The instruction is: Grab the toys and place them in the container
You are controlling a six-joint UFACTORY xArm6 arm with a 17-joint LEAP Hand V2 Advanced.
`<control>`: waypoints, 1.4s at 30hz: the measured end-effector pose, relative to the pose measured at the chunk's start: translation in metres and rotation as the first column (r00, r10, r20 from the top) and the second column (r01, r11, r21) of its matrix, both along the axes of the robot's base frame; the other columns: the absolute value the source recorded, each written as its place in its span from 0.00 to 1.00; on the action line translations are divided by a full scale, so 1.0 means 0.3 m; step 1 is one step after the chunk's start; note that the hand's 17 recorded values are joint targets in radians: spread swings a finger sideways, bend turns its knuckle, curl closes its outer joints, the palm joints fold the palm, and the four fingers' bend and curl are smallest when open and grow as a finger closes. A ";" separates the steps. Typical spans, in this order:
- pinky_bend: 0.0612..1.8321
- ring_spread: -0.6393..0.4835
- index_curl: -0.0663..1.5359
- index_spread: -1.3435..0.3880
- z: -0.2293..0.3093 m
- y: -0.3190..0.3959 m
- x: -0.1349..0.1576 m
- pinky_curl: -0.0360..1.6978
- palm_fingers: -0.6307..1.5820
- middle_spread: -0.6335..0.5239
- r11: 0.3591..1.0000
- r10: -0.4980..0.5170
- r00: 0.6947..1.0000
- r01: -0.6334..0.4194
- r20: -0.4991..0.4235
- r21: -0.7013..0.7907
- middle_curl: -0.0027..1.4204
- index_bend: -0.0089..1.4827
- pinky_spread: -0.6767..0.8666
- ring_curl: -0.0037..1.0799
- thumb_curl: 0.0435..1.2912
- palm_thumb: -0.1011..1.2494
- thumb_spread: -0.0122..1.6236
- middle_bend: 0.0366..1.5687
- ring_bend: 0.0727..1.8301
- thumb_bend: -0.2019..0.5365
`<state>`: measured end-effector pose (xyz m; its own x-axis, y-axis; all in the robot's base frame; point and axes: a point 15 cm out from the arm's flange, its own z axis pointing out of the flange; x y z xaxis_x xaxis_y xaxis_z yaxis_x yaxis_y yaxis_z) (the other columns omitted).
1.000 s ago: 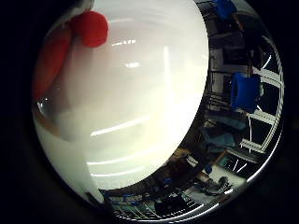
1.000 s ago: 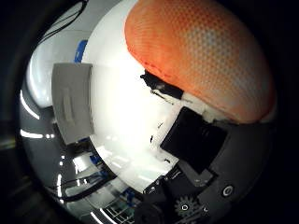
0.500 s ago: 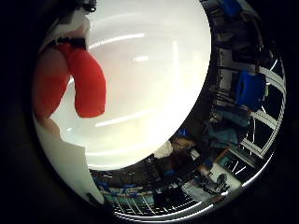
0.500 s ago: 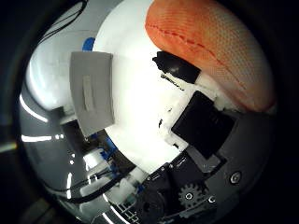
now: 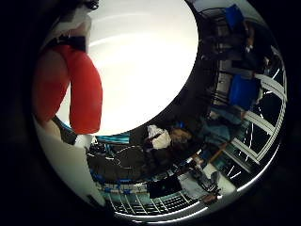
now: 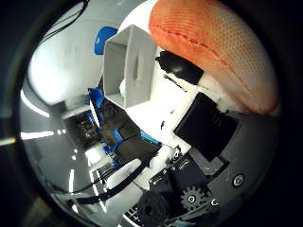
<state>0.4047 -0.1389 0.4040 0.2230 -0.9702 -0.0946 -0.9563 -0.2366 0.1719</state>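
An orange finger of my right hand with a netted surface [image 6: 218,47] fills much of the right thumb side palm view, close against the palm. The rest of the hand [image 6: 204,128] shows as black and white parts curled beside it. A grey, open, box-shaped container [image 6: 128,66] stands on the white table [image 6: 66,61] beyond the finger. In the right little finger side palm view red-orange fingers of my right hand show close to the palm, over the white table [image 5: 141,56].
A blue chair stands beyond the table's edge by the container. Past the table's edge the room shows blue chairs [image 5: 246,89] and cluttered furniture [image 5: 165,141].
The camera has moved with the hand: the table takes up less of both views and more room shows. The container looks bigger and shows its open inside. The orange finger stays against the palm.
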 end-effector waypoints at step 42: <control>0.39 0.76 0.34 0.49 -0.025 0.930 0.176 0.37 0.27 0.56 0.984 0.102 0.989 -0.115 0.103 0.134 0.33 0.12 0.69 0.31 0.28 0.55 0.74 0.22 0.26 0.24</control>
<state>0.4574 0.1402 0.3965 0.3410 -0.9186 -0.1999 -0.9340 -0.3552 0.0391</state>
